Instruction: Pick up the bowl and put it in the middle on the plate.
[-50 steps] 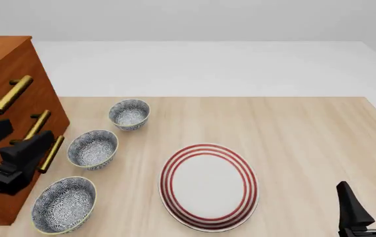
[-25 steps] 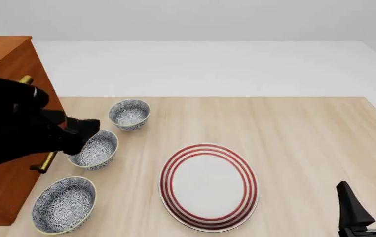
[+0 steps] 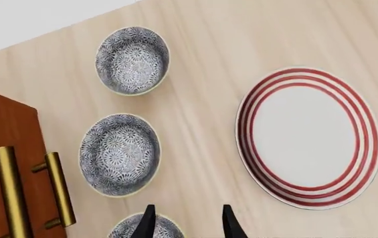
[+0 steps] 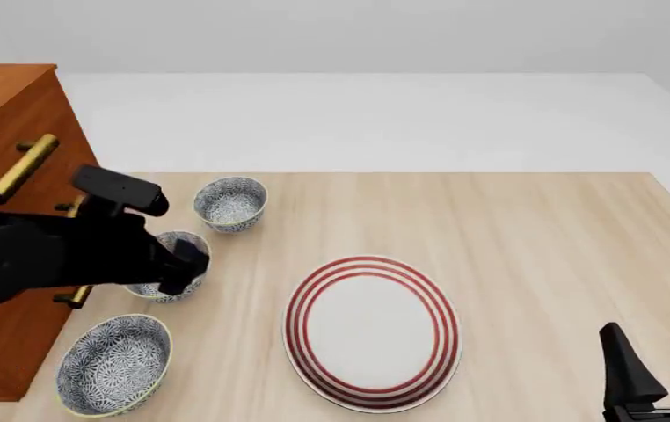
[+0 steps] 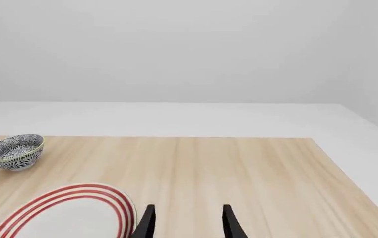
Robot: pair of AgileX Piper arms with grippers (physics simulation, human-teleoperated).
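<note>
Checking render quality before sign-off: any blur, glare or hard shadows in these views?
Front view: sharp, flat even light, only faint shadow under the plate; the left arm hides part of the middle bowl. Left wrist view: crisp, no glare on the plate. Right wrist view: clean, no blur.

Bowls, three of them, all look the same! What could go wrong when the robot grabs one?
1. The far bowl, middle bowl and near bowl look alike in a close row, so the open left gripper might grab the wrong one or knock a neighbour.
2. The cabinet stands right beside the row; the arm could bump its brass handles.
</note>
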